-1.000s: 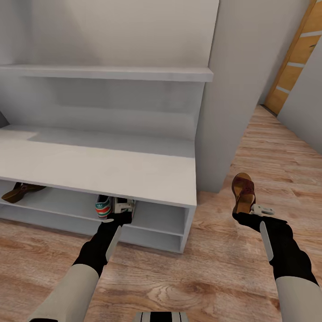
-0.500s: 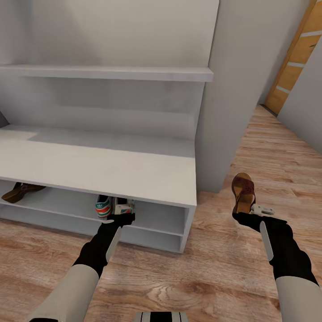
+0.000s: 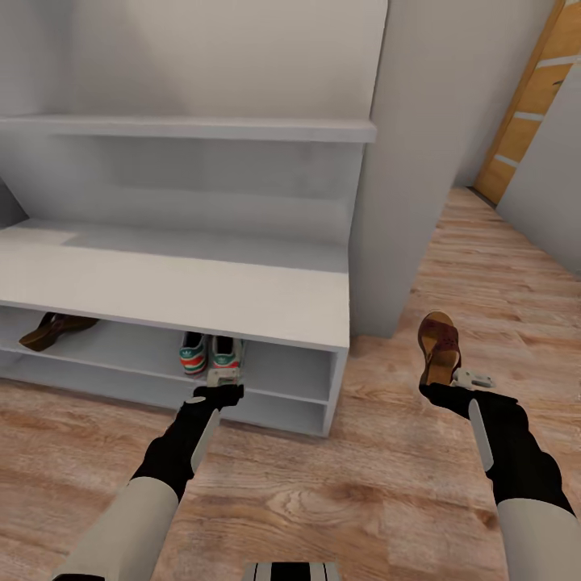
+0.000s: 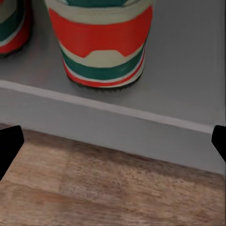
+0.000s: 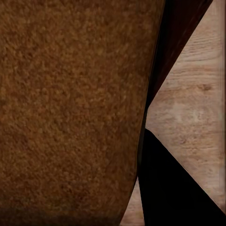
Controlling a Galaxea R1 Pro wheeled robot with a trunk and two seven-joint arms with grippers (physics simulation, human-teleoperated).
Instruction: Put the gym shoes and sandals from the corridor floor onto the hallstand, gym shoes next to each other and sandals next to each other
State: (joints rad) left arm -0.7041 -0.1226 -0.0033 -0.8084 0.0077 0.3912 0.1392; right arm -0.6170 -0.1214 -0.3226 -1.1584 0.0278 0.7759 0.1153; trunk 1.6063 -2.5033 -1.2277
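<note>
Two sneakers [image 3: 210, 353] stand side by side on the upper open shelf of the shoe rack [image 3: 242, 294], heels toward the robot, white with green stripes and red-orange heel patches. The left gripper [image 3: 219, 379] hangs just in front of that shelf's edge, apart from the shoes. In the left wrist view its fingertips [image 4: 9, 146] sit at the two far sides with bare floor and the shelf lip between them, so the jaws are spread wide and hold nothing. The nearer sneaker's heel [image 4: 104, 42] stands just behind the lip, and a sliver of the second sneaker [image 4: 14, 26] shows beside it.

One sandal [image 3: 56, 329] lies on the same shelf, well apart from the sneakers, toward the rack's far left end.

The other sandal [image 3: 439, 347] is held up over the wooden floor [image 3: 387, 492], to the right of the rack and clear of it, toe pointing away from the robot. The right gripper [image 3: 446, 387] holds it at the heel end. In the right wrist view the brown footbed [image 5: 70, 108] lies close against a dark finger [image 5: 169, 188]; the second finger is hidden, so the pinch is likely but not fully shown.
</note>
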